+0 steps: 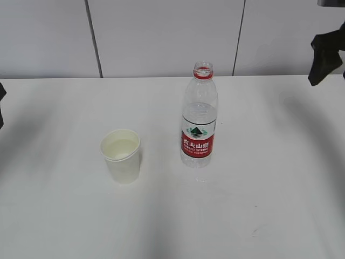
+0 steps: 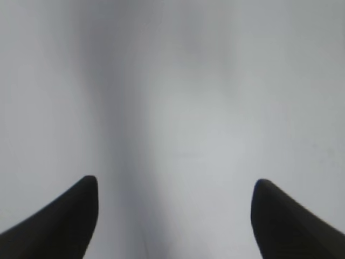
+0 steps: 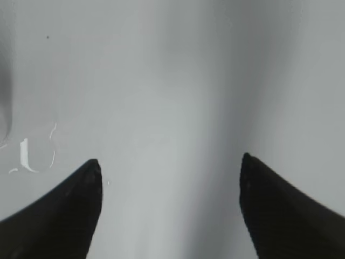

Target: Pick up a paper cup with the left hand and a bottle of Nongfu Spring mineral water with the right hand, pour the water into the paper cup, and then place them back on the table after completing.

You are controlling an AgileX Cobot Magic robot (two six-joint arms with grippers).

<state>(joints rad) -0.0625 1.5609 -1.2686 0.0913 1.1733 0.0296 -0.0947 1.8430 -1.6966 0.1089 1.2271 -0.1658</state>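
Observation:
A white paper cup (image 1: pixel 122 156) stands upright on the white table (image 1: pixel 259 205), left of centre, with liquid in it. A clear Nongfu Spring bottle (image 1: pixel 198 125) with a red label and no cap stands upright to its right, partly filled. My right gripper (image 1: pixel 325 56) hangs at the far upper right edge, well away from the bottle. My left gripper barely shows at the far left edge (image 1: pixel 1 102). In the left wrist view the gripper (image 2: pixel 175 186) is open over bare table. In the right wrist view the gripper (image 3: pixel 170 164) is open and empty over bare table.
A grey panelled wall (image 1: pixel 161 38) runs behind the table. A few water drops (image 3: pixel 32 156) lie on the tabletop at the left of the right wrist view, and a small wet mark (image 1: pixel 200 181) sits in front of the bottle.

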